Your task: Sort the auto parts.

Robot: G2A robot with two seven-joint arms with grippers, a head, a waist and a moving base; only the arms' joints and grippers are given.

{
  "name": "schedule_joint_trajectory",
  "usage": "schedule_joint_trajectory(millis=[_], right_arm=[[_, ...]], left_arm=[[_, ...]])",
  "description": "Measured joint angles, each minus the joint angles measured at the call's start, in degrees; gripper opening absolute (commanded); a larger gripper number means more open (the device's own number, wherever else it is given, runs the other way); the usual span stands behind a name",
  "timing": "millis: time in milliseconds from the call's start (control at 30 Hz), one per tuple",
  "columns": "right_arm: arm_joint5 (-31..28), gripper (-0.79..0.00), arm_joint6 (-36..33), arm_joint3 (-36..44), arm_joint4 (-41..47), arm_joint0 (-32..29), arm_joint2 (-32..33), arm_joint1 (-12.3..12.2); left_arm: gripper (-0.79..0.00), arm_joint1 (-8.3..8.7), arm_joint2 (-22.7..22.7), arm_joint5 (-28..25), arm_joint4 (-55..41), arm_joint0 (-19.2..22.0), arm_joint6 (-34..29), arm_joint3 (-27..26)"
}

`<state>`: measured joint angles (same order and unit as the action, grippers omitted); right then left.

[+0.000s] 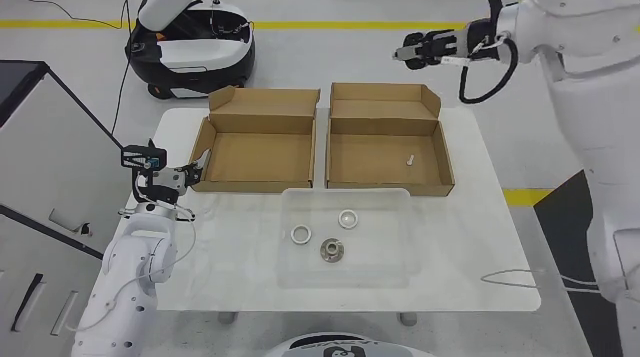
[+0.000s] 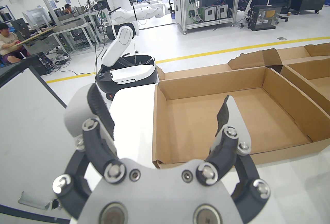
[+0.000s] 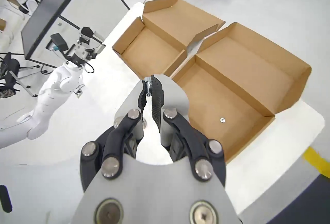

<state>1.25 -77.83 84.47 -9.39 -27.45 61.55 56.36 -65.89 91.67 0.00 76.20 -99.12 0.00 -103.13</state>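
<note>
Steel bolt (image 3: 147, 85) clamped by right gripper (image 3: 149, 92); left gripper (image 2: 159, 98) jaws gape wide.

Bright, even overhead light, faint soft shadows

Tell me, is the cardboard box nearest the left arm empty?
Empty: the box shows bare cardboard floor, with no parts inside, in all three views.
</note>
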Motion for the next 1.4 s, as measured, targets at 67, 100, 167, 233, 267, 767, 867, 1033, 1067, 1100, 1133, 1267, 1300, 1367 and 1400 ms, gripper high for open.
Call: schedule_joint_trajectory(millis=[67, 100, 167, 233, 267, 767, 867, 1033, 1067, 1100, 1133, 1267, 1300, 1367, 1400], right_arm=[[-0.69, -0.785, -0.19, -1.87, -2.59, 1.75, -2.62, 0.44], [-1.01, -0.785, -0.28, -2.87, -4.09, 2.48, -4.07, 0.68], [-1.38, -0.785, -0.31, -4.31, -6.13, 3.29, -6.07, 1.03], [-1.47, -0.785, -0.29, -5.96, -7.54, 3.78, -7.99, 1.41], [-1.54, -0.785, -0.31, -6.58, -7.99, 3.89, -8.69, 1.55], [-2.05, -0.785, -0.38, -11.87, -16.19, 1.54, -16.71, 2.87], [-2.14, -0.785, -0.56, -13.10, -17.19, 0.96, -18.46, 3.35], [-2.25, -0.785, 0.00, -15.63, -19.90, 0.35, -21.75, 4.40], [-2.26, -0.785, 0.20, -16.18, -20.26, 0.27, -22.30, 4.61], [-2.26, -0.785, 0.36, -16.75, -20.58, 0.20, -22.84, 4.84], [-2.24, -0.785, 0.60, -17.52, -20.95, 0.13, -23.52, 5.15], [-2.35, -0.785, 0.90, -19.70, -21.91, -0.01, -25.49, 6.14], [-2.39, -0.785, 1.00, -20.12, -22.03, -0.04, -25.83, 6.35], [-2.43, -0.785, 1.27, -20.98, -22.06, -0.15, -26.42, 6.79], [-2.40, -0.785, 1.33, -21.30, -22.03, -0.21, -26.63, 6.96]], left_arm=[[0.000, 0.00, 0.00, 0.00, 0.00, 0.00, 0.00, 0.00], [0.000, 0.00, 0.00, 0.00, 0.00, 0.00, 0.00, 0.00], [0.000, 0.00, 0.00, 0.00, 0.00, 0.00, 0.00, 0.00], [0.000, 0.00, 0.00, 0.00, 0.00, 0.00, 0.00, 0.00], [0.000, 0.00, 0.00, 0.00, 0.00, 0.00, 0.00, 0.00], [0.000, 0.00, 0.00, 0.00, 0.00, 0.00, 0.00, 0.00], [0.000, 0.00, 0.00, 0.00, 0.00, 0.00, 0.00, 0.00], [0.000, 0.00, 0.00, 0.00, 0.00, 0.00, 0.00, 0.00], [0.000, 0.00, 0.00, 0.00, 0.00, 0.00, 0.00, 0.00], [0.000, 0.00, 0.00, 0.00, 0.00, 0.00, 0.00, 0.00], [0.000, 0.00, 0.00, 0.00, 0.00, 0.00, 0.00, 0.00], [0.000, 0.00, 0.00, 0.00, 0.00, 0.00, 0.00, 0.00], [0.000, 0.00, 0.00, 0.00, 0.00, 0.00, 0.00, 0.00], [0.000, 0.00, 0.00, 0.00, 0.00, 0.00, 0.00, 0.00], [0.000, 0.00, 0.00, 0.00, 0.00, 0.00, 0.00, 0.00]])
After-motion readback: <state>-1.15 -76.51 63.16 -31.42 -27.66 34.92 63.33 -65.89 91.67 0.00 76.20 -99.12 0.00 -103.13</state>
